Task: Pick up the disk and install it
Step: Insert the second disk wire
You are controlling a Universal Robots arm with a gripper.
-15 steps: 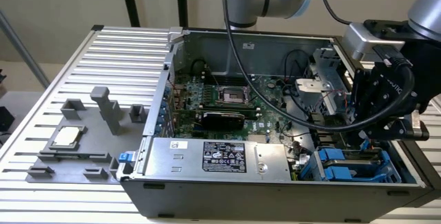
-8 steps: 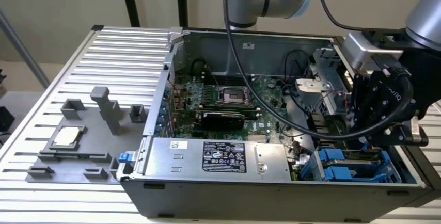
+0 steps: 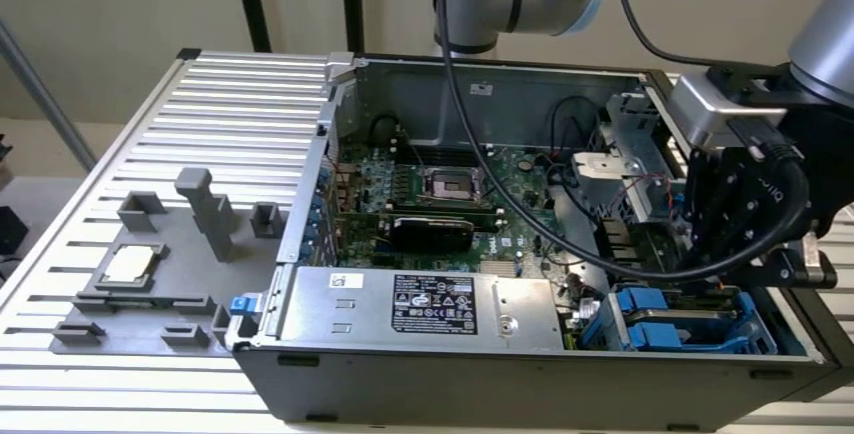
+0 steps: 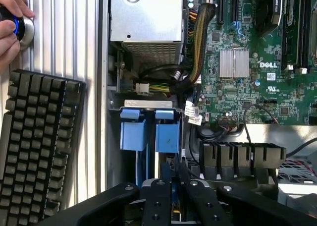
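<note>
The jaws [image 4: 172, 186] grip the blue-framed disk [image 4: 172, 196] edge-on over the blue drive bay [image 4: 148, 132] in the computer case [image 3: 534, 374], between cables [image 4: 195, 37], motherboard [image 4: 257, 62] and a keyboard [image 4: 37, 146] on the surface [image 4: 64, 32]

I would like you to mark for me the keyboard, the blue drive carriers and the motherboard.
keyboard [image 4: 37, 151]: wrist view, on its black keys.
blue drive carriers [image 4: 148, 132]: wrist view, on a blue tab.
motherboard [image 3: 447, 189]: exterior view, on the processor socket.
</note>
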